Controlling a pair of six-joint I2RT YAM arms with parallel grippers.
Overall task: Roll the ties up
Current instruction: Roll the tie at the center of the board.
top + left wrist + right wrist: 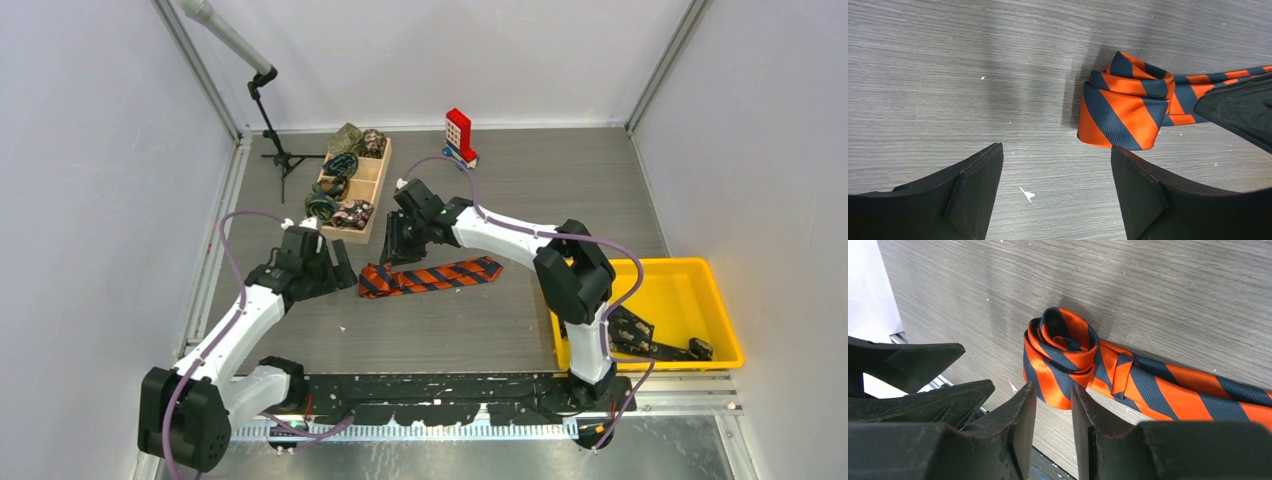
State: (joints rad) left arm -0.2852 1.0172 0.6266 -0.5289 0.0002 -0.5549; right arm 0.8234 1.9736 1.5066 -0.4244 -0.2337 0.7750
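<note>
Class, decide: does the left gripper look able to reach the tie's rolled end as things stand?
Probably yes: left gripper open, the roll just ahead on bare table; the right gripper crowds only one side.

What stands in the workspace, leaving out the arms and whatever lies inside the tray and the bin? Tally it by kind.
Orange-and-dark striped tie, partly rolled: 1
Containers: 2, the wooden tray and the yellow bin
Red-and-white toy block: 1
Black tripod stand: 1
Total: 5
</note>
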